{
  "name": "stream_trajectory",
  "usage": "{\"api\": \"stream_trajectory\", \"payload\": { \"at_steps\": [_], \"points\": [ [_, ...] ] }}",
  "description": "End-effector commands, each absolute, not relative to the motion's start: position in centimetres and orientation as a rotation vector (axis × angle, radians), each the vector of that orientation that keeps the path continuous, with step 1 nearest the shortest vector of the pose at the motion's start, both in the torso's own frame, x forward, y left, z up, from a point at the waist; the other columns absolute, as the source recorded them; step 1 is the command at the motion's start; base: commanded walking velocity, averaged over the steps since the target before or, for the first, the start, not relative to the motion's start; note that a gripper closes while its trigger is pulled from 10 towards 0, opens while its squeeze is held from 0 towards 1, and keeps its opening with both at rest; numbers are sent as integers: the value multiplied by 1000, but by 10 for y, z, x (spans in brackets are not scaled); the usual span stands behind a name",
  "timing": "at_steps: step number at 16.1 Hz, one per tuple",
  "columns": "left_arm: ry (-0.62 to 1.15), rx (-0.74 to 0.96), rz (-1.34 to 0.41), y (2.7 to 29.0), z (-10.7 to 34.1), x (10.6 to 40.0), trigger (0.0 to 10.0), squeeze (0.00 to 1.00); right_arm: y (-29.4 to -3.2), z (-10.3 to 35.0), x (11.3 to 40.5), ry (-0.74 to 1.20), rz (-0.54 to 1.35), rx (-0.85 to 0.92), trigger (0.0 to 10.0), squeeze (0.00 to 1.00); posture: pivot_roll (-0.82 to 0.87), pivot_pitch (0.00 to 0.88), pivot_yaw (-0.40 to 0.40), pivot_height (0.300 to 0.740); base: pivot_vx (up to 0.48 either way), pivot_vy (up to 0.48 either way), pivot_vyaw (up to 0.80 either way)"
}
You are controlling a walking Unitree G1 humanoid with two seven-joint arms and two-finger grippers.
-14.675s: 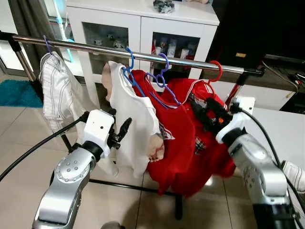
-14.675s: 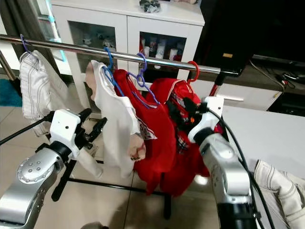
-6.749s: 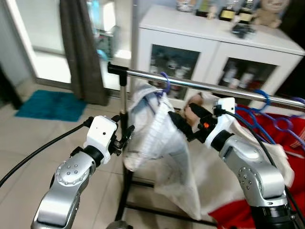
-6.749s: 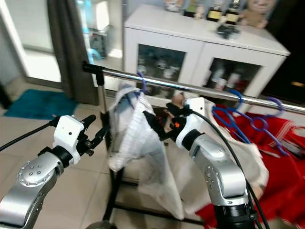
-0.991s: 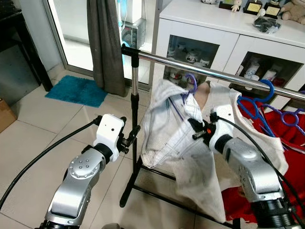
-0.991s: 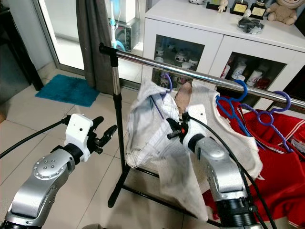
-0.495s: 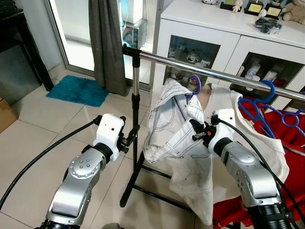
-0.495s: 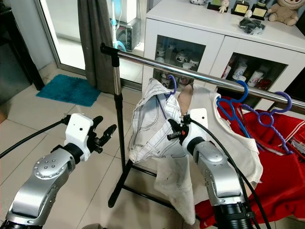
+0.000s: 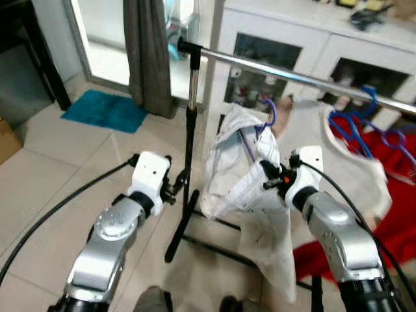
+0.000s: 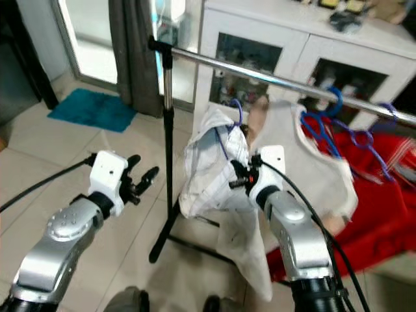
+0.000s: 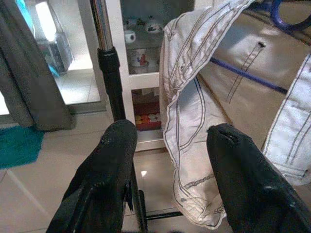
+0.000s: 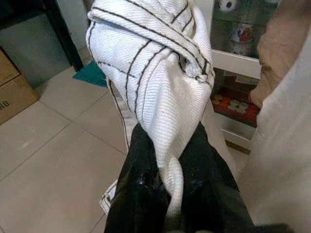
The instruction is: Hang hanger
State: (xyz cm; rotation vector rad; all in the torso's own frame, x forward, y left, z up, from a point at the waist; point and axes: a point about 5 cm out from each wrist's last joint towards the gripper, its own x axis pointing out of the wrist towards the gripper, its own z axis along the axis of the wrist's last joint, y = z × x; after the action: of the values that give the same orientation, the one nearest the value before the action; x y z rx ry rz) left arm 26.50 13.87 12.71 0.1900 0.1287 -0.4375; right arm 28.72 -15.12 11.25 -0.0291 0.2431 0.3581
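A purple hanger [image 9: 269, 114] carries a white striped garment [image 9: 238, 155]. Its hook sits a little below the chrome rail [image 9: 273, 67], not touching it. My right gripper [image 9: 268, 177] is shut on a bunched fold of that garment [image 12: 158, 92], and its black fingers [image 12: 140, 193] pinch the cloth from both sides. My left gripper [image 9: 174, 186] is open and holds nothing. It hovers beside the rack's black upright pole [image 11: 109, 65], left of the garment. Its two fingers [image 11: 112, 167] frame the garment's hem [image 11: 187, 145].
Further right on the rail hang blue hangers [image 9: 353, 121] with a cream shirt [image 9: 328, 153] and a red garment [image 9: 398, 218]. A white glass-door cabinet [image 9: 286, 42] stands behind the rack. A grey curtain [image 9: 147, 55] and a teal mat [image 9: 104, 111] lie to the left on the tiled floor.
The camera has tipped down and the picture is blurred. Relative to the rail, the purple hook now sits lower. The right gripper still holds the garment; the left stays open.
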Motion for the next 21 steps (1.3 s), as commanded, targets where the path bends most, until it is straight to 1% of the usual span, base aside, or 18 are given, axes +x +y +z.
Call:
{"api": "stream_trajectory", "payload": {
  "at_steps": [1,7,10,11,12,14,15,16,17,18,19,21],
  "points": [
    [133,186,-446,135,125,264,10000,0,-156,131,292,151,345,-35,0,0,40,0,-83,740,-285,0,0],
    [132,184,-453,133,125,265,10000,0,-157,133,292,146,345,-39,0,0,36,0,-82,740,-281,0,0],
    [156,160,-485,134,123,263,10000,0,-158,135,293,138,370,-37,0,0,37,0,-82,740,0,0,0],
    [146,162,-489,135,124,263,10000,859,-159,137,293,133,385,-36,0,0,40,0,-80,740,0,0,0],
    [110,209,-492,142,129,268,10000,1000,-159,143,293,115,451,-30,0,0,42,0,-78,740,0,0,0],
    [129,305,-479,153,128,277,10000,1000,-159,151,294,85,511,-11,0,0,41,0,-73,740,0,0,0],
    [131,387,-478,159,129,284,10000,1000,-159,156,295,68,547,-11,0,0,41,0,-70,740,0,0,0],
    [132,431,-480,162,130,287,10000,984,-159,158,296,60,565,-7,0,0,42,0,-71,740,0,0,0],
    [134,460,-480,164,129,290,10000,886,-158,159,295,55,584,-4,0,0,43,0,-72,740,0,0,0],
    [125,485,-477,169,130,298,10000,59,-156,163,294,44,639,2,0,0,44,0,-73,740,0,0,0],
    [119,478,-479,170,131,301,10000,0,-155,164,293,40,660,6,0,0,44,0,-74,740,0,0,0],
    [94,459,-526,165,131,309,10000,0,-152,169,291,20,720,28,0,0,41,0,-72,740,0,0,0]
  ]
}}
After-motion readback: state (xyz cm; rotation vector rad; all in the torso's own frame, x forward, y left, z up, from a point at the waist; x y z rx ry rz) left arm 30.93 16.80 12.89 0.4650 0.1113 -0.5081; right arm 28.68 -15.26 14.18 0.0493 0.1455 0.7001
